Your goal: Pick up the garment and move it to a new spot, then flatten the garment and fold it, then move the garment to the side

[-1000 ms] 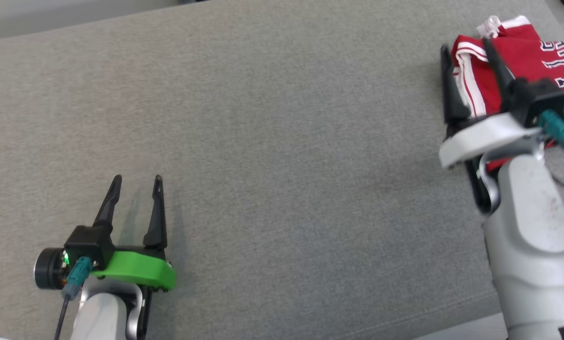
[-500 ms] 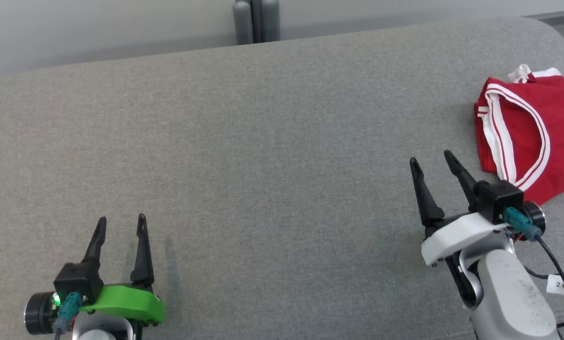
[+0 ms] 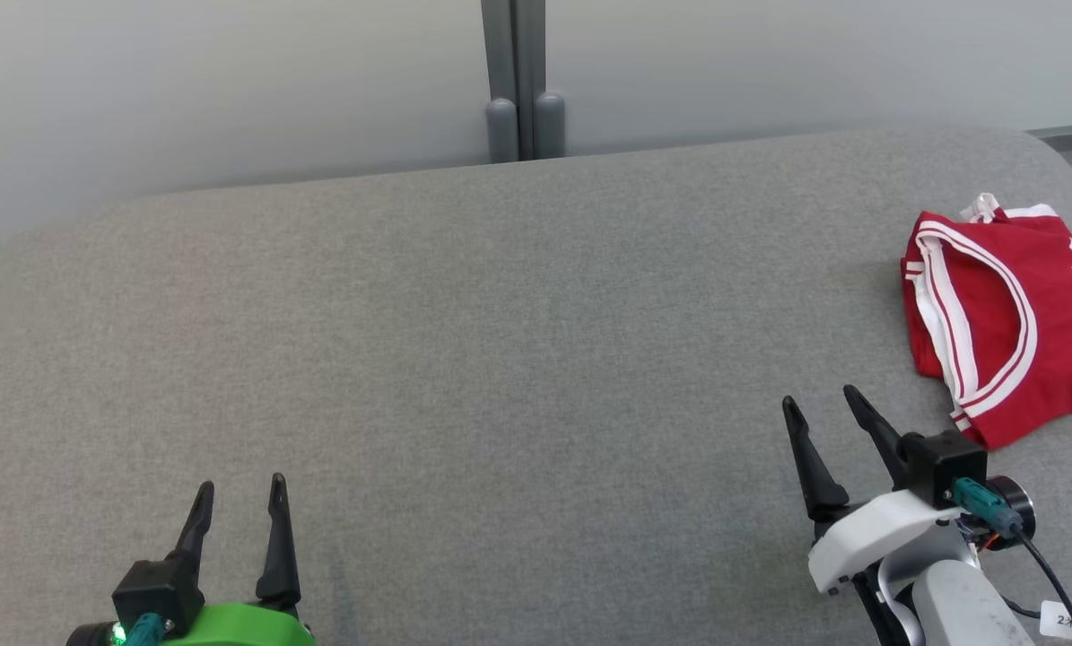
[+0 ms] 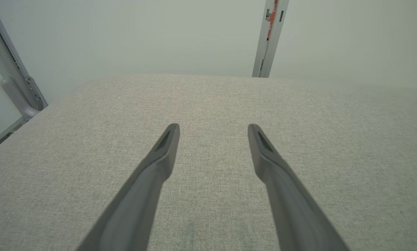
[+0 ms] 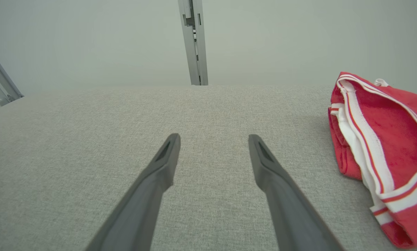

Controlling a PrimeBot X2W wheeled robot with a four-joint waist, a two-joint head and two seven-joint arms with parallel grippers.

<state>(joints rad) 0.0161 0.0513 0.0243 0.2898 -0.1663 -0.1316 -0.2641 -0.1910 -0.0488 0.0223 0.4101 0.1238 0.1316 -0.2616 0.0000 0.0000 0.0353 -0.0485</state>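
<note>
Garment [image 3: 1011, 332] lies folded at right edge of surface [image 3: 536, 359]. Right end effector [image 3: 818, 397], over it a second ago, has pulled back, fingers spread and empty; left end effector [image 3: 241, 483] likewise. Final move appears done.

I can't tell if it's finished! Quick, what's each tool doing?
Left tool: open, empty.
Right tool: open, empty, apart from the red garment.

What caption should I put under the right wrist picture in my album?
The open right gripper points across the grey cushion, with the red garment lying apart on its right.
</note>
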